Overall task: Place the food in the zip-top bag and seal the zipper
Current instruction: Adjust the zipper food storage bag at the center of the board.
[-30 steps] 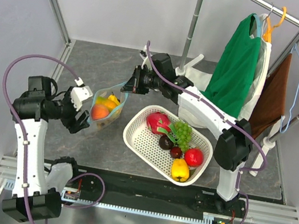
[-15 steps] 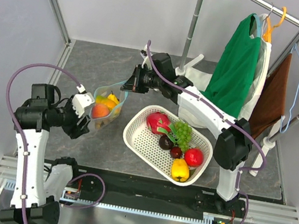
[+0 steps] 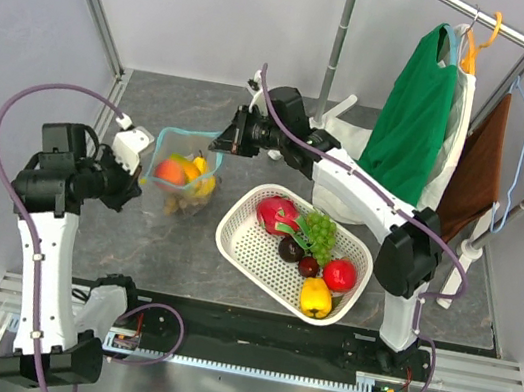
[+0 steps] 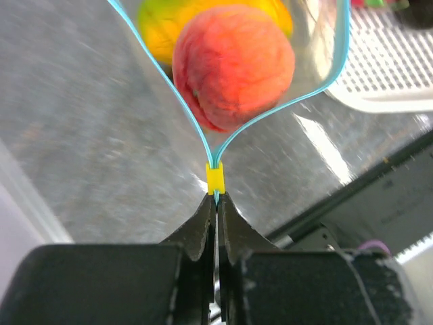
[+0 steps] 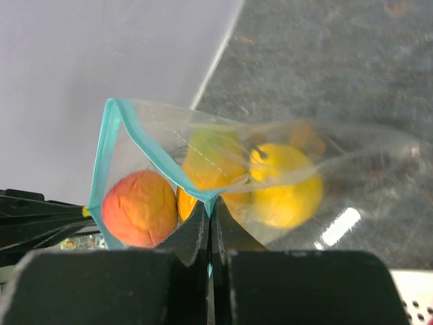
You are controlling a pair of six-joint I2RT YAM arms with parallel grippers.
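The clear zip-top bag [image 3: 181,182] hangs stretched between my two grippers, its mouth gaping. Inside lies food: an orange peach [image 3: 170,171] [image 4: 233,64] [image 5: 140,208], a yellow-orange mango [image 5: 206,159], a yellow lemon-like piece [image 5: 287,186] and brown berries [image 3: 182,205]. My left gripper [image 3: 142,173] [image 4: 216,198] is shut on the left end of the teal zipper [image 4: 186,108], just behind a yellow slider tab [image 4: 215,179]. At the bag's far right corner my right gripper [image 3: 224,140] [image 5: 210,202] is shut on the zipper [image 5: 145,139].
A white perforated basket [image 3: 243,246] sits right of the bag and holds green grapes [image 3: 319,230], a red apple [image 3: 339,275], a yellow pepper [image 3: 316,296] and other fruit. A garment rack with a green shirt [image 3: 413,116] stands at back right, its pole [image 3: 341,37] behind the right arm.
My left gripper has shut on the zipper's left end and moved up and left, pulling the bag's mouth taut. The right gripper kept its hold.
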